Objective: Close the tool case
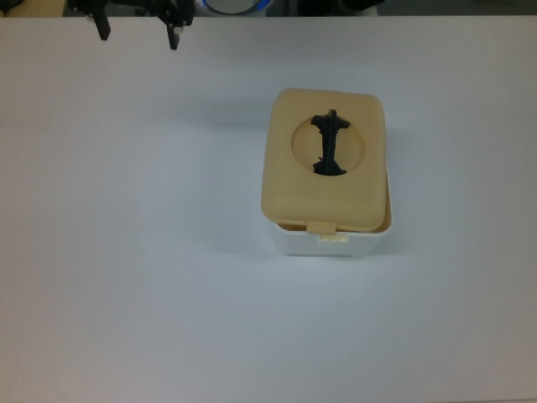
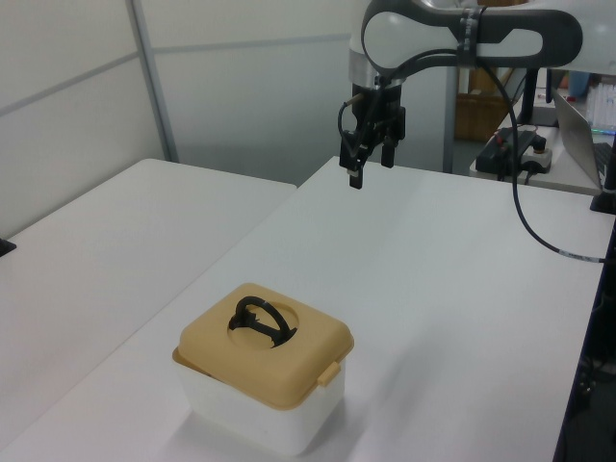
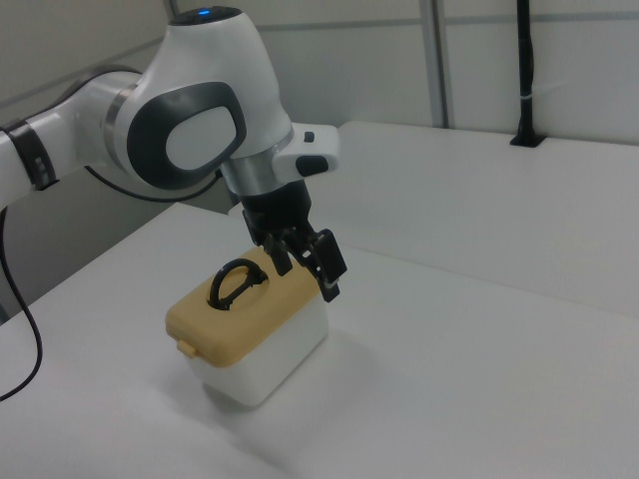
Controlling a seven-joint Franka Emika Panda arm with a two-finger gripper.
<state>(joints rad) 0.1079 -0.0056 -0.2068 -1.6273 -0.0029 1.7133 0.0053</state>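
Note:
The tool case stands on the white table: a beige lid (image 1: 325,180) rests on the white tub (image 1: 332,244), which shows along the lid's right and near edges in the top view. A black handle (image 1: 329,144) stands up in the lid's round recess. The lid (image 2: 270,352) and tub (image 2: 258,416) appear low in the left view, and the lid (image 3: 240,311) is also in the right view. My gripper (image 1: 137,35) hangs open and empty at the top view's upper left, well away from the case. It is high above the table's far end (image 2: 370,169) in the left view, and in the right view it (image 3: 307,274) overlaps the case.
The table's far edge (image 1: 352,17) runs along the upper border of the top view. A second white table (image 2: 106,231) adjoins at the left view's left. A black cable (image 2: 539,241) hangs from the arm, and equipment (image 2: 515,144) sits behind at the left view's right.

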